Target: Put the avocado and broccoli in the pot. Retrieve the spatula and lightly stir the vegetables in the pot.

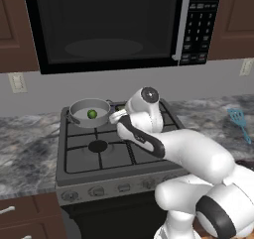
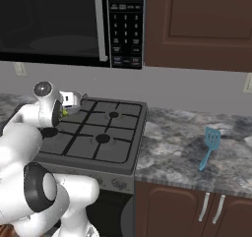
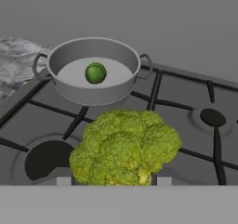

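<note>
1. My pincer (image 3: pixel 114 183) is closed on the broccoli (image 3: pixel 125 146). In the hand view the floret sits right at the finger tips and fills the lower middle of the picture, lifted above the stove (image 1: pixel 99 153) grates.
2. The avocado (image 3: pixel 95 73) already lies inside the pot (image 3: pixel 93 95), near the middle of its pale floor. The pot stands on the back left burner, with both small side handles showing.
3. In the left base view my hand is beside the pot, to its right and not yet over the rim. In the right base view I can make out only a speck of yellow-green at the wrist, so I cannot judge my height over the pot from there.
4. The spatula (image 2: pixel 209 147) lies on the counter (image 2: pixel 187 152) well to the right of the stove, untouched, its slotted head pointing toward the wall.
5. What could go wrong, as I judge it:
   - If I let go before the floret is over the pot's opening, it lands on the grate and may roll between the bars.
   - If I come in too low, the floret or my fingers could catch the near rim and shove the shallow pot across its burner.
   - The lumpy floret offers an uneven hold, so a quick swing might loosen it.
   - Dropping from high up could bounce the avocado out.
</note>
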You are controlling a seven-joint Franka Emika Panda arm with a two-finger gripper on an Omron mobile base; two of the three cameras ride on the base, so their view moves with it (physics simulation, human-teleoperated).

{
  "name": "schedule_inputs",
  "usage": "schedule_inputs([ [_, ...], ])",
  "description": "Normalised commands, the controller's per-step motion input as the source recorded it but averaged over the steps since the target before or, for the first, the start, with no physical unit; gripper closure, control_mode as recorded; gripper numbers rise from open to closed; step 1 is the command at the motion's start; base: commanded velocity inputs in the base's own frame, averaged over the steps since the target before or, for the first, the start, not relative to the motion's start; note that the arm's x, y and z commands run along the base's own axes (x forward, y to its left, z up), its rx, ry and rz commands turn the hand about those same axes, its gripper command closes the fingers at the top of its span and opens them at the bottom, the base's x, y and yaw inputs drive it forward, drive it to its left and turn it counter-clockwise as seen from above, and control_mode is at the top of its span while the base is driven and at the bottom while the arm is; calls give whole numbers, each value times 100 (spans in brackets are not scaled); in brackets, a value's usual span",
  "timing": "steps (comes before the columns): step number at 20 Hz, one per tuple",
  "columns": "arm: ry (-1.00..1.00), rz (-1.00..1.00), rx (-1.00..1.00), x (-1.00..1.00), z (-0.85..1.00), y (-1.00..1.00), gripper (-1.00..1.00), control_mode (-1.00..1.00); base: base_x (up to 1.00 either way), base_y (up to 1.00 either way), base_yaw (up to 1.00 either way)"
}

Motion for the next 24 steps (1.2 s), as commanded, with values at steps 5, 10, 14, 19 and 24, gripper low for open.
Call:
schedule_inputs([
  [5, -10, 0, 7, 1, 0, 69, 100, -100, 0, 0, 0],
  [10, 0, 0, 0, 0, 0, 5, 100, -100, 0, 0, 0],
  [14, 13, 0, 0, 13, 41, 4, 100, -100, 0, 0, 0],
  [19, 10, 0, 0, 40, 5, 30, 100, -100, 0, 0, 0],
  [24, 8, 0, 0, 51, -13, 20, 100, -100, 0, 0, 0],
])
